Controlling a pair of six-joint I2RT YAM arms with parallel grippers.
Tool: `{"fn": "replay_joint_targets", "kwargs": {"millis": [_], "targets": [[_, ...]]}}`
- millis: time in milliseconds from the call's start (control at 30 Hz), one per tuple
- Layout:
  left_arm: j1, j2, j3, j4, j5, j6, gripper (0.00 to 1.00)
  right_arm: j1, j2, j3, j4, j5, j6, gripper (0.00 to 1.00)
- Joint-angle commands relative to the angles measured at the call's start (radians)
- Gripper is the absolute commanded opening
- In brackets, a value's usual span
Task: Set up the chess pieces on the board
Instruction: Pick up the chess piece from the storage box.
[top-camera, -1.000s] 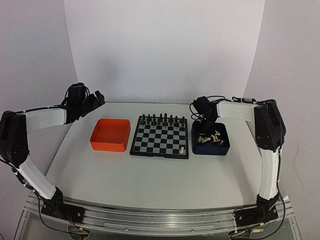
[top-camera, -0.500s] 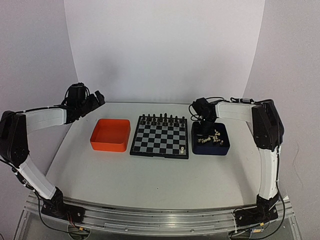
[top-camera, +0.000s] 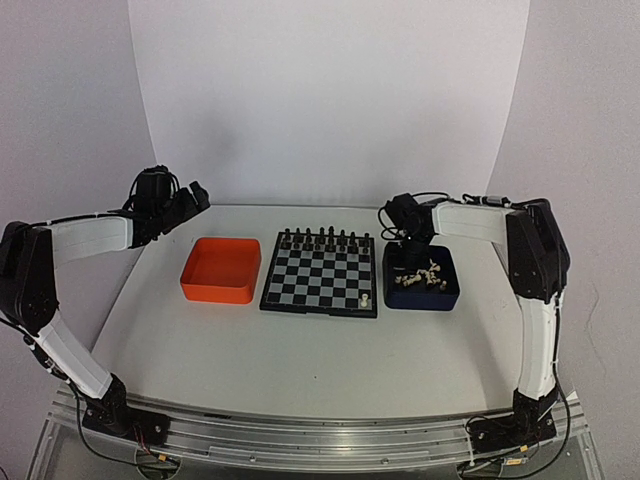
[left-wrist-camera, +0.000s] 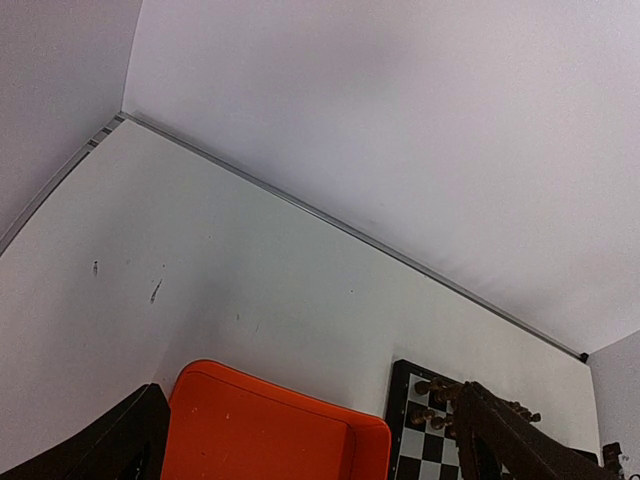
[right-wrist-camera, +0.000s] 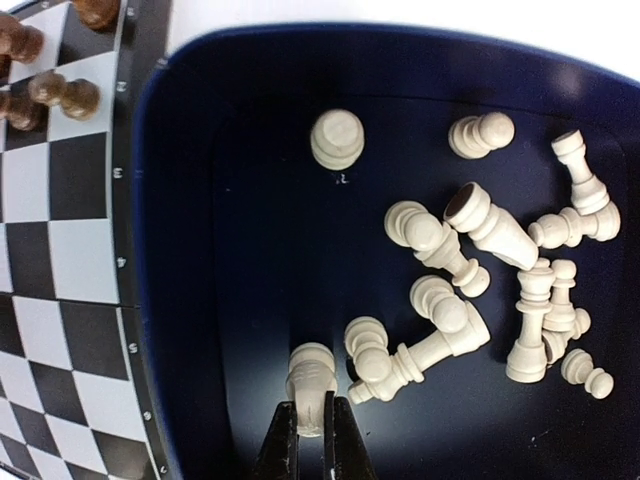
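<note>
counter (top-camera: 300, 350): white, carries two trays with the board between them.
left claw (top-camera: 192, 200): jaws wide, holding nothing, raised above the counter's far left, well apart from the board.
orange tray (top-camera: 215, 293): just left of the board.
board (top-camera: 318, 275): flat at the middle, black and grey checks.
black pieces (top-camera: 325, 238): lined along the board's far edge.
lone piece (top-camera: 365, 299): cream, upright on the board's near right corner.
blue tray (top-camera: 422, 298): just right of the board.
cream pieces (right-wrist-camera: 470, 300): in the blue tray, most lying on their sides in a loose heap.
right claw (right-wrist-camera: 310, 425): down inside the blue tray, jaws narrow, clamped on the held piece (right-wrist-camera: 308, 385).
</note>
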Motion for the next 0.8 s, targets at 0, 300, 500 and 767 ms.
{"fn": "replay_joint_targets", "kwargs": {"millis": [0,300,500,767], "targets": [[0.003,-0.047,-0.012,0.033,-0.001,0.008,1.0,0.003,-0.127,0.024,0.015,-0.011,-0.044,0.0],[0.003,-0.073,-0.014,0.033,0.013,0.005,1.0,0.042,-0.238,0.01,0.02,-0.014,-0.073,0.0],[0.003,-0.066,0.005,0.014,0.022,0.001,1.0,0.13,-0.262,0.015,-0.015,-0.024,-0.026,0.0],[0.003,-0.037,0.074,-0.075,-0.027,0.027,1.0,0.259,-0.174,0.064,-0.057,0.046,0.074,0.0]]}}
